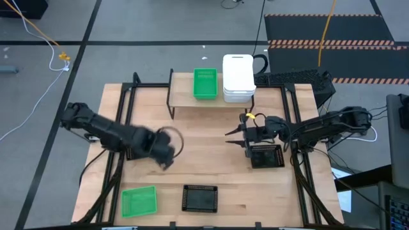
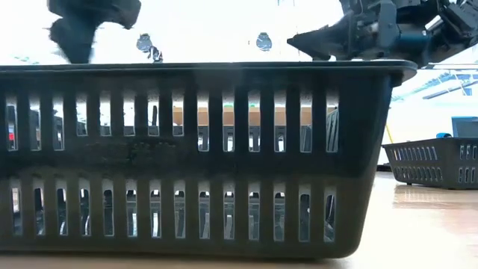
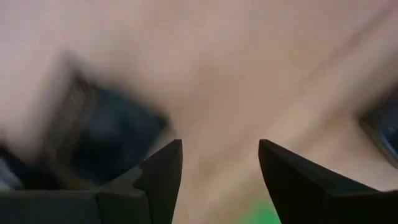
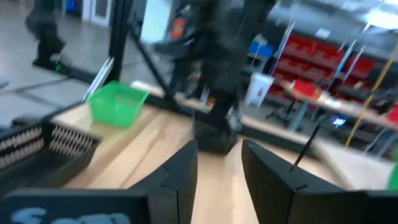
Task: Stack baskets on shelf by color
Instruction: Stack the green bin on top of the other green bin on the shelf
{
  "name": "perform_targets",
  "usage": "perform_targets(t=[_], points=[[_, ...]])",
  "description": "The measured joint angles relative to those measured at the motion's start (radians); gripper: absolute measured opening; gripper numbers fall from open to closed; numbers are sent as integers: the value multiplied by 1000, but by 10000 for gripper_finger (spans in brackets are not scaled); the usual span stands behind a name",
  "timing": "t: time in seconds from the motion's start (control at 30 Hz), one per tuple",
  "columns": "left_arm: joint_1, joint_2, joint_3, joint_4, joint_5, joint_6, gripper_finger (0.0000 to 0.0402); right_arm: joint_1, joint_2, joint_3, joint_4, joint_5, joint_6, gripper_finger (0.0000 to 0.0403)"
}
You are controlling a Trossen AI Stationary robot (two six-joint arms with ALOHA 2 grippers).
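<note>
The shelf [image 1: 182,96] stands at the table's far side. A green basket [image 1: 204,84] and a stack of white baskets [image 1: 238,78] rest on it. A second green basket [image 1: 138,200] and a black basket [image 1: 200,198] lie flat near the near edge. Another black basket [image 1: 266,155] sits on the table under my right arm. My left gripper [image 1: 167,153] hovers open over bare wood left of centre, its view [image 3: 221,146] blurred. My right gripper [image 1: 229,136] is open, held level and pointing toward the table's left, above the table and holding nothing [image 4: 219,146].
In the low view the near black basket [image 2: 202,161] fills most of the picture, and the other black basket [image 2: 437,161] shows to the right. Black frame rails [image 1: 124,108] run along both table sides. Bare wood [image 1: 204,147] lies between the two grippers.
</note>
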Motion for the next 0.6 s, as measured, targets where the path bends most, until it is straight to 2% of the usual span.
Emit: perform_targets(t=[0.07,0.17,0.23,0.47,0.6], points=[[-84,0,-14,24,77,-245,214,-11,-2,1,43,1,5,121],[-201,16,-27,138,127,-622,214,-27,-6,1,133,2,32,121],[-260,33,-37,215,141,-762,214,-39,-7,1,181,2,33,121],[-310,117,-77,262,141,-926,214,-78,-6,1,220,0,-42,121],[-307,171,-78,362,214,-933,214,-112,-6,5,223,-1,-77,121]])
